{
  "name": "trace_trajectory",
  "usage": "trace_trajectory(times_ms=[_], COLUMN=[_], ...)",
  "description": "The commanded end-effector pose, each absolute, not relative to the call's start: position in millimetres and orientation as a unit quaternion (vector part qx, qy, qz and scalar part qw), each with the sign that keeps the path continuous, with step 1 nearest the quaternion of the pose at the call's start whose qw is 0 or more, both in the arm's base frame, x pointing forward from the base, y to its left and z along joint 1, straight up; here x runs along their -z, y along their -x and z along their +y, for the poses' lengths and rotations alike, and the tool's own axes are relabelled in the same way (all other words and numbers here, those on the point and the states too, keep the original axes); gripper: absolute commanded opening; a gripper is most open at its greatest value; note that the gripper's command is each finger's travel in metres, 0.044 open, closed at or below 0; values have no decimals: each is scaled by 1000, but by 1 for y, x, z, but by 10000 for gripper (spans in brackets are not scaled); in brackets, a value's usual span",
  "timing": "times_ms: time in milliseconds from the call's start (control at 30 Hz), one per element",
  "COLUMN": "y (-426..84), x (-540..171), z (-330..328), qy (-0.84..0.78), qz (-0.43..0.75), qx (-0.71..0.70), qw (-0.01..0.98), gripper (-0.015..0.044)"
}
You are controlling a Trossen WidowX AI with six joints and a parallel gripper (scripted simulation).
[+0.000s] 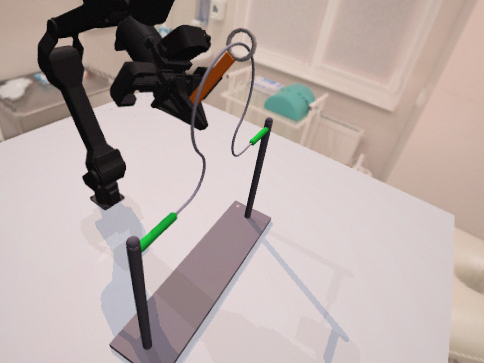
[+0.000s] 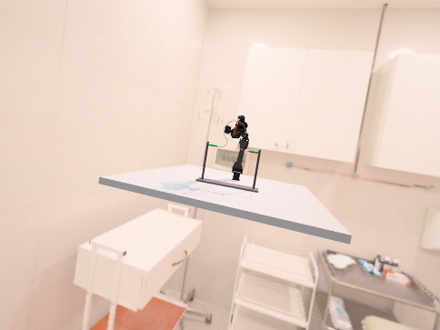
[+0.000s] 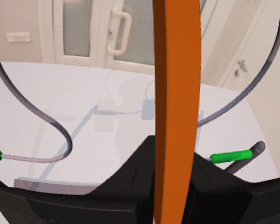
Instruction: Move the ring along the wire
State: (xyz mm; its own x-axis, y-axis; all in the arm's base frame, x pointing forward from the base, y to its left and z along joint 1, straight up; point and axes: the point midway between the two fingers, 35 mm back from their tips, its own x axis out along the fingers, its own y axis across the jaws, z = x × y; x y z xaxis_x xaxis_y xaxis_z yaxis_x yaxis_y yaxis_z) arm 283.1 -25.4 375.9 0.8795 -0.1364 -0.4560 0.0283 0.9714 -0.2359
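Top view: closed fingers (image 1: 199, 117) grip the orange handle (image 1: 212, 77) (image 2: 235, 129) (image 3: 177, 100); its long axis slants up to the ring (image 1: 228, 44), around the wire's crest (image 1: 215, 55).

Clearance there looks tight.

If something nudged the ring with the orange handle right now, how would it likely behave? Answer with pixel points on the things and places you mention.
The grey round ring (image 1: 228, 42) would probably swing together with its straight orange handle (image 1: 215, 75) (image 3: 177, 100), since the two look rigidly joined. The handle seems stiff, showing no sag between the black end effector (image 1: 197, 97) and the ring. Its smooth, flat-sided faces might let it pivot slightly in the grip.
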Motion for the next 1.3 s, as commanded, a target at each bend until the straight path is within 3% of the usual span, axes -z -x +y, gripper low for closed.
trace_trajectory(times_ms=[0,1267], y=[-281,-282], x=[-376,-382], z=[-27,-39], qy=[135,360], qz=[236,197], qx=[49,110], qw=[961,905], gripper=[-150,-150])
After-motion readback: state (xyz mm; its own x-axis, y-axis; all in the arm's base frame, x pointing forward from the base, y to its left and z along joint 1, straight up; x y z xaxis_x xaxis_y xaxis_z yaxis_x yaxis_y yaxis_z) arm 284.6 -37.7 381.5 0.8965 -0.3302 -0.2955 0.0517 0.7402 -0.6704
